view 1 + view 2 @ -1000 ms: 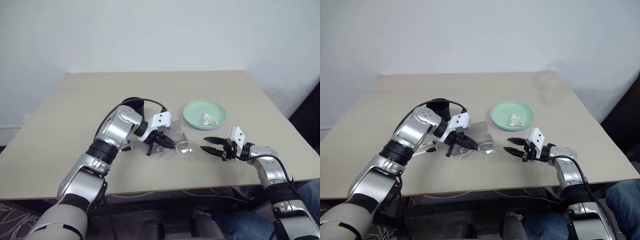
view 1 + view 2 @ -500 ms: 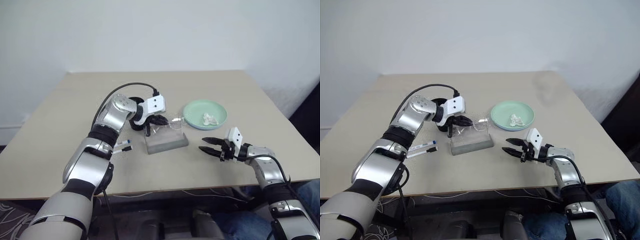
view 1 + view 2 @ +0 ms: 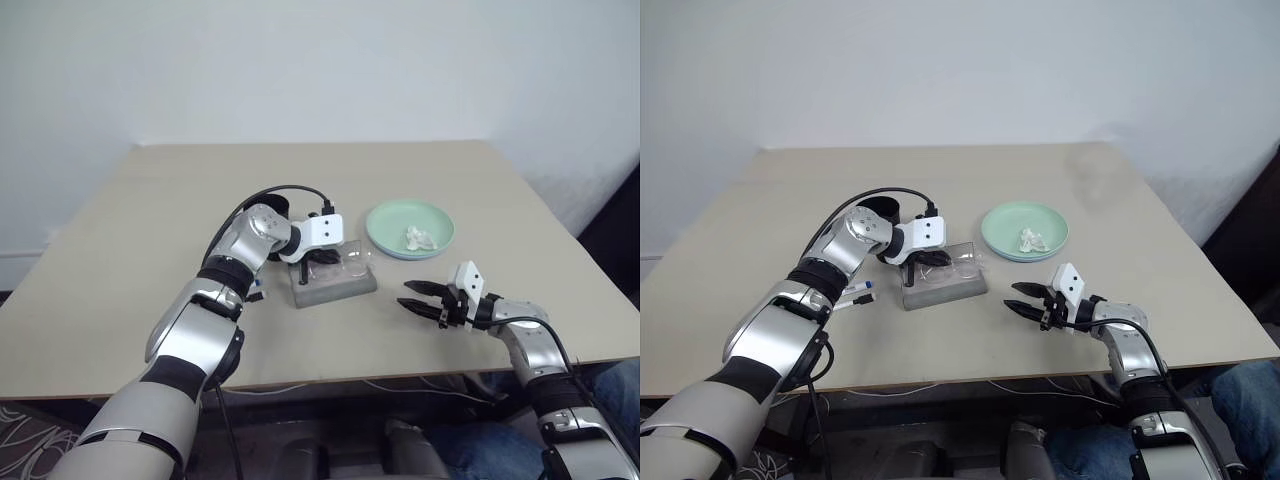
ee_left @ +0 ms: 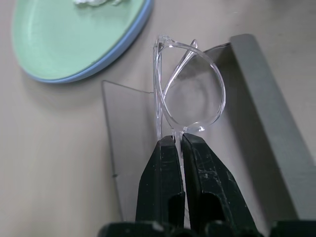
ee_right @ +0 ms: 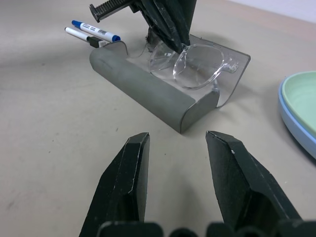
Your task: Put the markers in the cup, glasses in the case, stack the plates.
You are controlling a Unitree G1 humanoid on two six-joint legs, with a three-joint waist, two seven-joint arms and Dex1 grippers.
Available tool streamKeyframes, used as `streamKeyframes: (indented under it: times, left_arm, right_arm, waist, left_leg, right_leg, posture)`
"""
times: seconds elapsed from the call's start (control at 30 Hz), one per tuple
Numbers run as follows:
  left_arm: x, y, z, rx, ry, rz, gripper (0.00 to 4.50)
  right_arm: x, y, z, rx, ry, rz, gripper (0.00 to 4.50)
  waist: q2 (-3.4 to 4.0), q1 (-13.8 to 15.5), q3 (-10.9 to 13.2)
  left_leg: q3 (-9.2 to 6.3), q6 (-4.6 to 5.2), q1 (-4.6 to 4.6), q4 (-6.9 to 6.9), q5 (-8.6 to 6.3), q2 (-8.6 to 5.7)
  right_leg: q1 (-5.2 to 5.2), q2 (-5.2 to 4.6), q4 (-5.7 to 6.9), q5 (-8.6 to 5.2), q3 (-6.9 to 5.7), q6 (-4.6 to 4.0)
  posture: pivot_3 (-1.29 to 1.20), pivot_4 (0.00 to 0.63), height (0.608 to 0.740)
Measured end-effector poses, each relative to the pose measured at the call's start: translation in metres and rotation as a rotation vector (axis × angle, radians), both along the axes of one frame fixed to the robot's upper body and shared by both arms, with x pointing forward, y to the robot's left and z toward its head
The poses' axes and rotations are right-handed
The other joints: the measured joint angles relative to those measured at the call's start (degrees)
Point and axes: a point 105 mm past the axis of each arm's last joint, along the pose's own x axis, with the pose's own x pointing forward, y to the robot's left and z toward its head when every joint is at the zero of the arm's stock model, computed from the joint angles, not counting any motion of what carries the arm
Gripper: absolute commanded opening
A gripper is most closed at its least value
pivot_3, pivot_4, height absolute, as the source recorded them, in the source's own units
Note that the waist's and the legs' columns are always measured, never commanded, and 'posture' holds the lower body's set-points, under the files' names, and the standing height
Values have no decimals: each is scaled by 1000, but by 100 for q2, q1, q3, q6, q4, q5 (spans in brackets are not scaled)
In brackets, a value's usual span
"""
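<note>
Beige table (image 3: 150, 200) vs plain white wall (image 3: 320, 60); dark floor (image 3: 20, 440) at left.

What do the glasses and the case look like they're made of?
The glasses: clear, glossy plastic by the look; the table shows straight through frame and lenses, and the rims catch highlights. The case: matte grey body, probably plastic or a coated shell, with no shine on its rounded side; its lid looks like thin translucent plastic, smoky but see-through.

Two markers (image 5: 94, 31), two stacked plates (image 4: 74, 49), seemingly.
</note>
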Motion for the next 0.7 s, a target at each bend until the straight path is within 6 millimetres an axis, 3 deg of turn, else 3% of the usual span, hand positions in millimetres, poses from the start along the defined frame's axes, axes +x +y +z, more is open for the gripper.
streamKeyframes:
  times: [0.47,0.7]
  left_arm:
    - [-19,10,-11,63,134,-26,45]
    - [-25,7,-15,46,160,-22,2299]
  right_arm:
    - [1,3,0,-1,-1,1,1965]
    - [2,5,1,-2,-8,9,1965]
  waist:
    - [0,0,0]
    - [-1,1,-1]
  left_leg:
    - [-1,1,1,1,-1,3]
    - [-1,2,1,1,-1,3]
  right_leg:
    - [1,0,0,0,2,0]
    - [1,0,0,0,2,0]
  posture:
    - [0,0,721]
    - [0,0,721]
